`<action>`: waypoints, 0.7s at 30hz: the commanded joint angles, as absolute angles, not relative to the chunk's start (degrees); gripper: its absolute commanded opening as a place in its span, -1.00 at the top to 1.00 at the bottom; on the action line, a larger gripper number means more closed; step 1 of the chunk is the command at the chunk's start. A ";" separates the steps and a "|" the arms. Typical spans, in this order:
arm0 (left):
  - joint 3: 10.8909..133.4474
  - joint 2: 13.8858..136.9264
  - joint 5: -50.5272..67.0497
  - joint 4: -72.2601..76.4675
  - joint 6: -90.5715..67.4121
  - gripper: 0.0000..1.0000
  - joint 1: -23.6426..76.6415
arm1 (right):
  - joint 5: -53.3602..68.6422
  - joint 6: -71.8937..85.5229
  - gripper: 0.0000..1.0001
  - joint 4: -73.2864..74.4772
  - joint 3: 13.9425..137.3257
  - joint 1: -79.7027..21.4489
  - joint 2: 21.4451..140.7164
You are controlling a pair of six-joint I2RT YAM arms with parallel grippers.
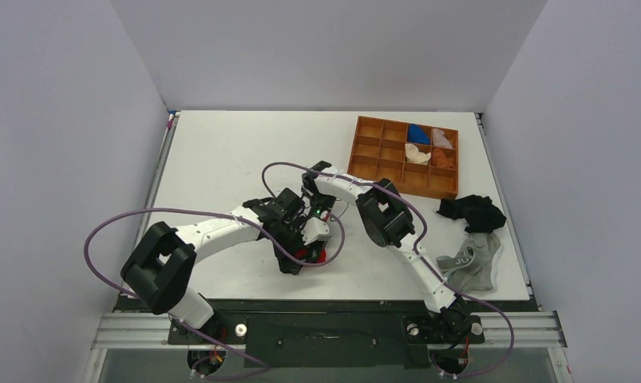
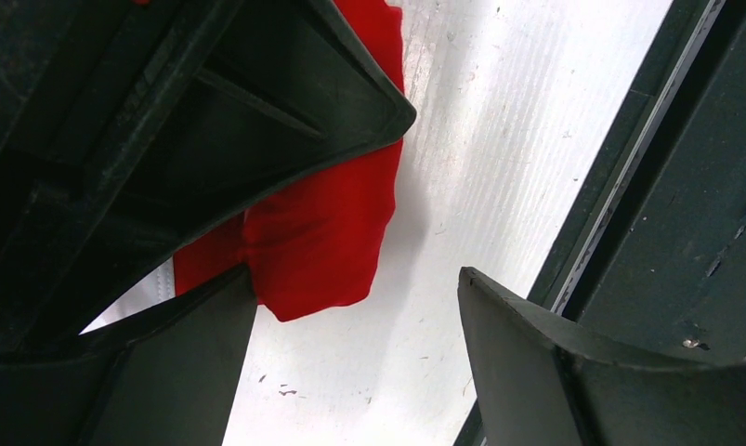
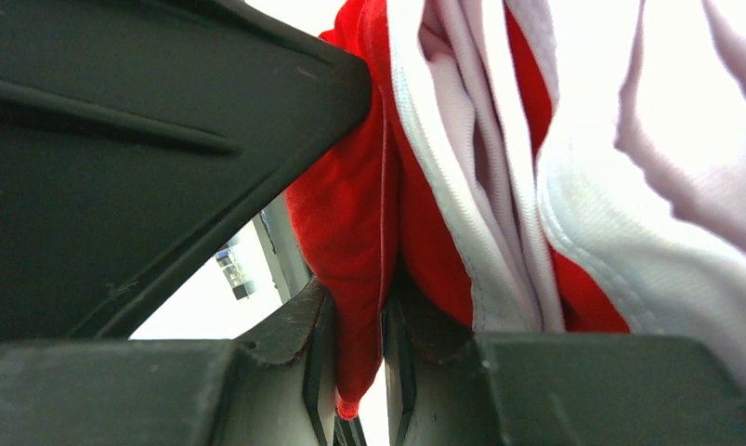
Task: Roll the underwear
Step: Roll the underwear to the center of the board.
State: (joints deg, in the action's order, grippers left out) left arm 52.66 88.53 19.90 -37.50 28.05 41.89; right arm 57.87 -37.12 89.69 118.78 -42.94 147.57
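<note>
Underwear (image 1: 318, 256) was bunched on the white table (image 1: 221, 152), near the middle of its front edge, directly under both my wrists.

Right gripper (image 3: 358, 311) sat on top of it with jaws clamped together on a fold of the red fabric. A tongue of cloth poked out below the fingers (image 3: 285, 339). The white waistband trim was gathered in folds just right of the pinch. Lettering wasn't readable.

Left gripper (image 2: 358, 279) had jaws apart and gripped nothing. A lobe of the underwear touched the inner edge of one finger (image 2: 183, 362), with bare table across the rest of the gap. A dark finger of the other gripper filled the upper left of that view, lying over the fabric. The dark front rail (image 2: 666, 186) ran near the cloth.

From the top view the two grippers were close together over the underwear. I couldn't tell whether they touched.

Further out:
- **Wooden divider tray (image 1: 378, 152):** far right of the table, with blue (image 1: 417, 133), white (image 1: 417, 153) and orange (image 1: 442, 158) cloth pieces in separate compartments on its right side.
- **Black garment (image 1: 470, 211):** just in front of the tray, near the right edge.
- **Grey garment (image 1: 470, 265):** had white lettering and lay just beside the black one, nearer my bases.
</note>
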 commanded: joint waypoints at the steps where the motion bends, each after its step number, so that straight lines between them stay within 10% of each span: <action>1: 51.23 88.82 11.92 -28.37 25.03 -0.54 40.32 | 53.48 -49.45 1.00 87.88 118.81 -46.93 147.90; 21: 50.19 86.04 7.88 -26.48 24.55 -0.47 42.96 | 54.85 -53.67 1.00 89.98 117.58 -47.82 146.29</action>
State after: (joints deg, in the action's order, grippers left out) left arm 50.89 86.46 17.87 -35.79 26.94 43.90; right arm 57.84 -43.94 91.70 119.00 -43.22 147.57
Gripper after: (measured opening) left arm 0.722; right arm 0.150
